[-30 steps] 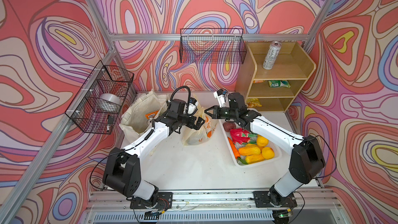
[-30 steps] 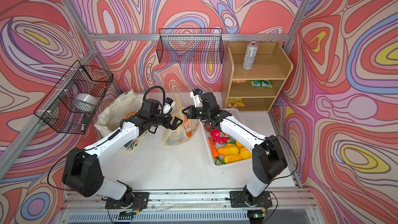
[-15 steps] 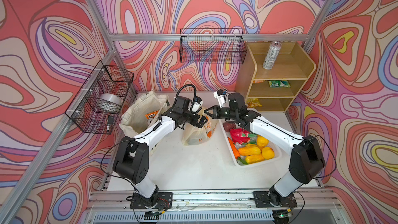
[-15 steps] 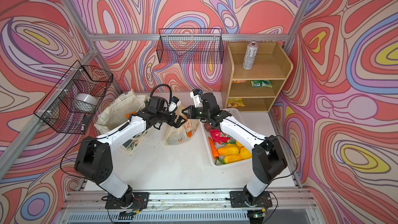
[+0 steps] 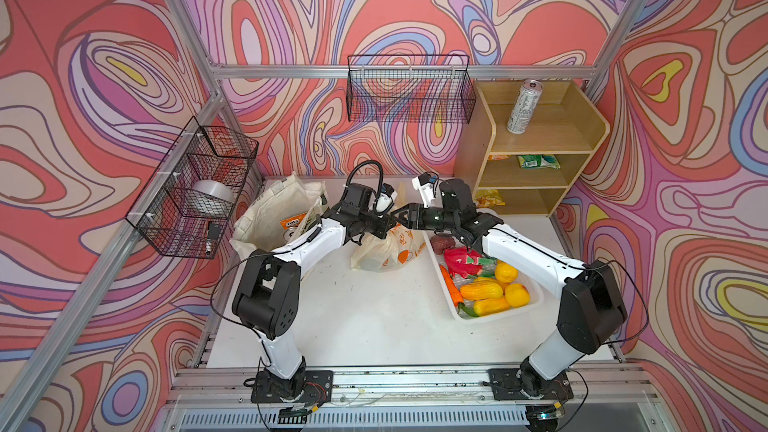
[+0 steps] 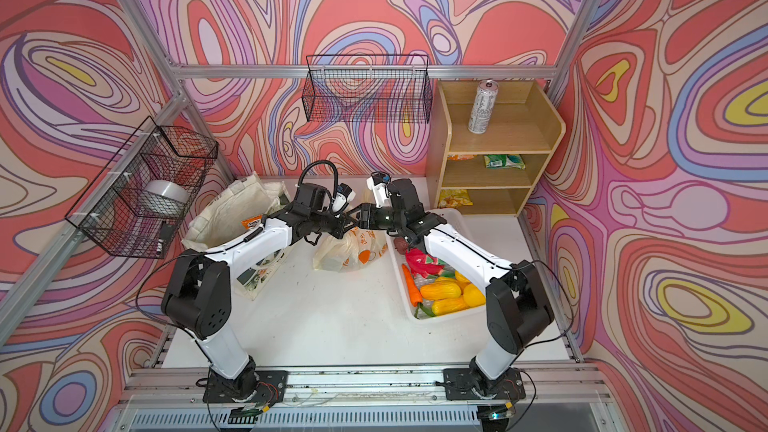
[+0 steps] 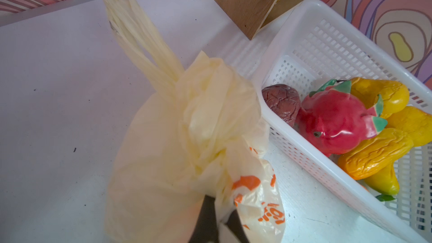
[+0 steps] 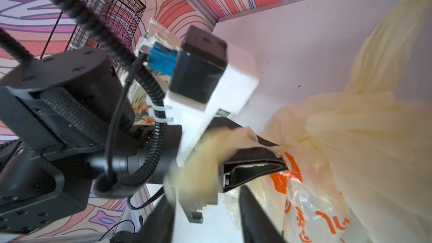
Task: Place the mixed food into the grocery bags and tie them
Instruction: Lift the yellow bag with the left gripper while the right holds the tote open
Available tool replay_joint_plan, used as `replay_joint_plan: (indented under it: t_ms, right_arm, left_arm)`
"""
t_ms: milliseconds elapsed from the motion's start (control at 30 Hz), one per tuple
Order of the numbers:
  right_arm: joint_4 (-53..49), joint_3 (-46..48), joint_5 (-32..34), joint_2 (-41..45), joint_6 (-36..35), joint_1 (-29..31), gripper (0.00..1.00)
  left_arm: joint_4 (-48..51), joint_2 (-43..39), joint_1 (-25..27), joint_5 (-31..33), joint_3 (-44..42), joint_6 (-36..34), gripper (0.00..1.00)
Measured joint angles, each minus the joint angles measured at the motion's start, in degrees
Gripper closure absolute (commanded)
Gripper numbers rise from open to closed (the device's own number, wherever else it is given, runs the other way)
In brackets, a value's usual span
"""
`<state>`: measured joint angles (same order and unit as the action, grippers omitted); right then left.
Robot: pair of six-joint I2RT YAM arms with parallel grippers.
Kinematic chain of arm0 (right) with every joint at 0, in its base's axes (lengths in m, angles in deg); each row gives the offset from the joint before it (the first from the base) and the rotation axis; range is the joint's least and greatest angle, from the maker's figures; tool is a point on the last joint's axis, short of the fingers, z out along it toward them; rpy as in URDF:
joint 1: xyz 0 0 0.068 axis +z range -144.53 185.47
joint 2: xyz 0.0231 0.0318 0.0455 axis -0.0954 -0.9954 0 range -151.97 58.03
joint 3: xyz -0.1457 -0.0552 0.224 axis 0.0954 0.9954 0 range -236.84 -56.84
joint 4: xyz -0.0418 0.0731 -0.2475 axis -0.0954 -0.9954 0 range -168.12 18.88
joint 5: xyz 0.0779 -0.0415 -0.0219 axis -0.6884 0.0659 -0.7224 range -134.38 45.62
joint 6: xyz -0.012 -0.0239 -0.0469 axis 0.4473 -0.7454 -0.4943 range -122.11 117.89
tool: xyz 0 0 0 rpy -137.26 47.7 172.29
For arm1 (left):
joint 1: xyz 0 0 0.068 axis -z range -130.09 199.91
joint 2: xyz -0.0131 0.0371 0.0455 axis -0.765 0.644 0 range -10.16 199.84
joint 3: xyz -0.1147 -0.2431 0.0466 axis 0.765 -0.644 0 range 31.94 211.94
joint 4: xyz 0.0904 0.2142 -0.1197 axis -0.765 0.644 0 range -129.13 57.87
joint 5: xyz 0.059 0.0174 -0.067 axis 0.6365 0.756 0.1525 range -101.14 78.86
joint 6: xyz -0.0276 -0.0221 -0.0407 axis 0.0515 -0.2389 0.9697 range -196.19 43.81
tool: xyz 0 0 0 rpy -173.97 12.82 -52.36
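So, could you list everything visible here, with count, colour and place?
plastic bag: 1, pale yellow with orange print, middle of the table.
canvas tote: 1, cream, left arm's side; orange packet inside.
white basket: 1, white, right arm's side.
toy fruits: about eight, red, yellow, orange, brown, in the white basket.
wooden shelf: 1, light brown, rear corner behind the basket.
drink can: 1, silver, top shelf.
green packet: 1, green, middle shelf.
yellow packet: 1, yellow, bottom shelf.
wire baskets: 2, black, back wall and side wall; side one holds a pale roll.
left gripper: 1, black, shut on the plastic bag.
right gripper: 1, black, open, beside the left one.
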<state>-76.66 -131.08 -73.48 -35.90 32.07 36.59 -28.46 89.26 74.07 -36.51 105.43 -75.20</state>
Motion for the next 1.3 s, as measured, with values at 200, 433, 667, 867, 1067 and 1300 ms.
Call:
replay_joint_plan:
  t_ms: [200, 433, 667, 867, 1067, 1300]
  right_arm:
    - [-2.93, 0.11, 1.31, 9.11, 0.28, -2.71, 0.33]
    - [-3.26, 1.81, 5.95, 22.18, 2.99, -5.27, 0.36]
    - [-4.87, 1.92, 4.81, 16.79, 6.54, -4.22, 0.41]
    - [-5.31, -1.6, 3.69, 3.08, 9.66, 4.98, 0.34]
    - [-5.14, -15.43, 2.29, -11.56, 11.93, 13.11, 0.31]
    - [-4.72, -33.42, 0.55, -25.11, 14.6, 18.25, 0.29]
  left_arm:
    - [0.22, -9.57, 0.0, 3.37, -0.63, 3.5, 1.0]
    - [4.92, -15.98, 0.0, 9.55, 11.65, 4.24, 1.0]
    - [13.46, -16.0, -2.73, 16.13, 31.71, -1.03, 1.0]
    - [16.35, -15.69, -12.37, 18.16, 39.58, -1.81, 1.0]
    - [18.51, -13.25, -17.05, 19.17, 45.68, -2.21, 1.0]
    - [20.46, -12.72, -18.29, 19.69, 46.64, -2.93, 1.0]
